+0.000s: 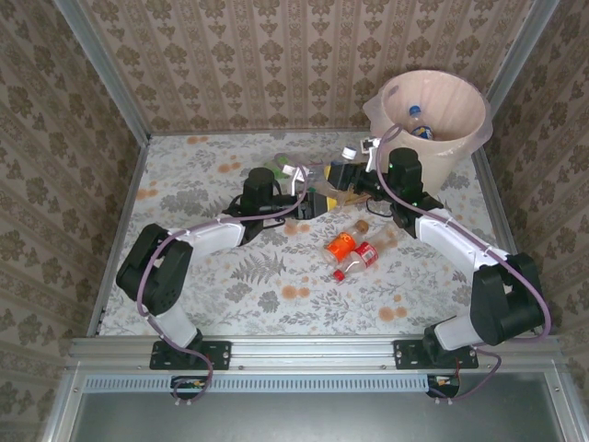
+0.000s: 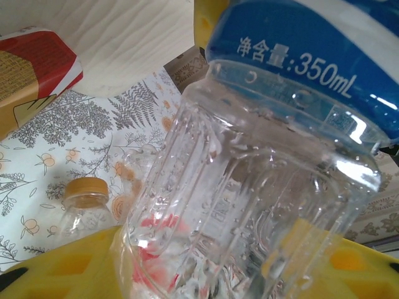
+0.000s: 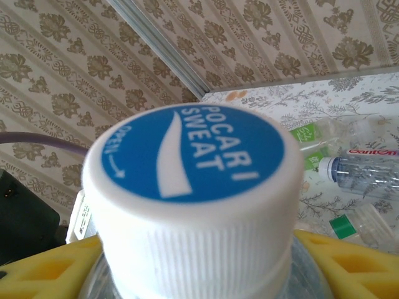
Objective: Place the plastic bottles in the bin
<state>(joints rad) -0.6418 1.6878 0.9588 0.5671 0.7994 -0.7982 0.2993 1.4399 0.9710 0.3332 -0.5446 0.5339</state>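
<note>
Crowding both wrist views, the Pocari Sweat bottle (image 2: 262,187) sits clamped in the left gripper's (image 2: 199,274) jaws; the right gripper's (image 3: 193,268) jaws flank its cap (image 3: 187,156), contact unclear. The bin (image 1: 457,147) stands far right.

Blue-labelled bottle (image 2: 274,187) within the left gripper (image 2: 206,277): cut off by the top, right and bottom edges. Beyond one yellow pad (image 2: 56,268), an orange-capped bottle (image 2: 84,193), lower body hidden behind that pad. White-capped bottle (image 3: 187,187) within the right gripper (image 3: 193,271): cap blurred at close range, body cut off below; pad contact indeterminable.
</note>
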